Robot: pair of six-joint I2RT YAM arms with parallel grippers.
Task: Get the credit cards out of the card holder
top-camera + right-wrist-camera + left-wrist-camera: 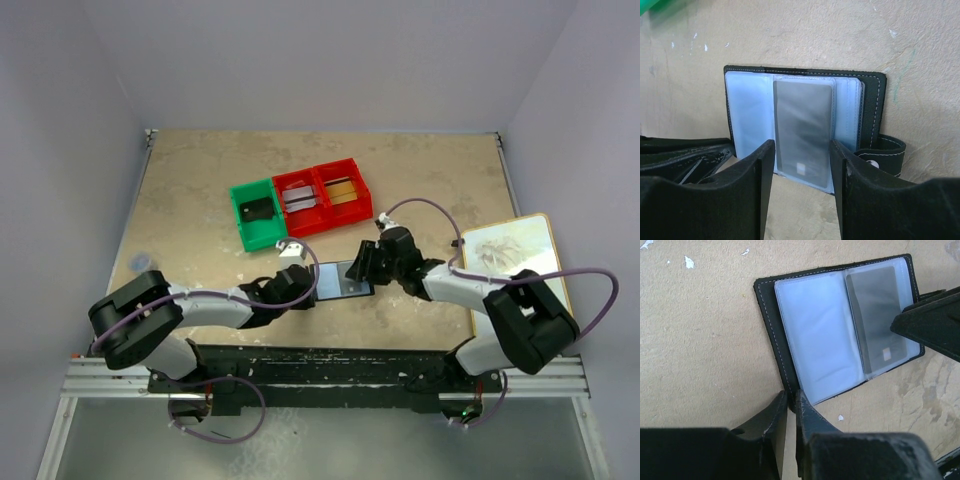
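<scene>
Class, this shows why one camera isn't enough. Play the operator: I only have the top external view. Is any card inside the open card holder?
Observer: Yes, one silver-grey card sits in a clear sleeve of the card holder.
Operator: Is the right claw on it?
Observer: Not yet; the right claw is open, a finger on each side of the card.
Operator: And the left claw?
Observer: The left claw is shut on the holder's black cover edge.

Pretty clearly a robotics lab cell: tan table [200, 190] boxed in by plain pale walls [320, 60], left arm [205, 305] and right arm [465, 288] bolted to an aluminium rail [110, 378], purple cables [428, 201] looping around them.
</scene>
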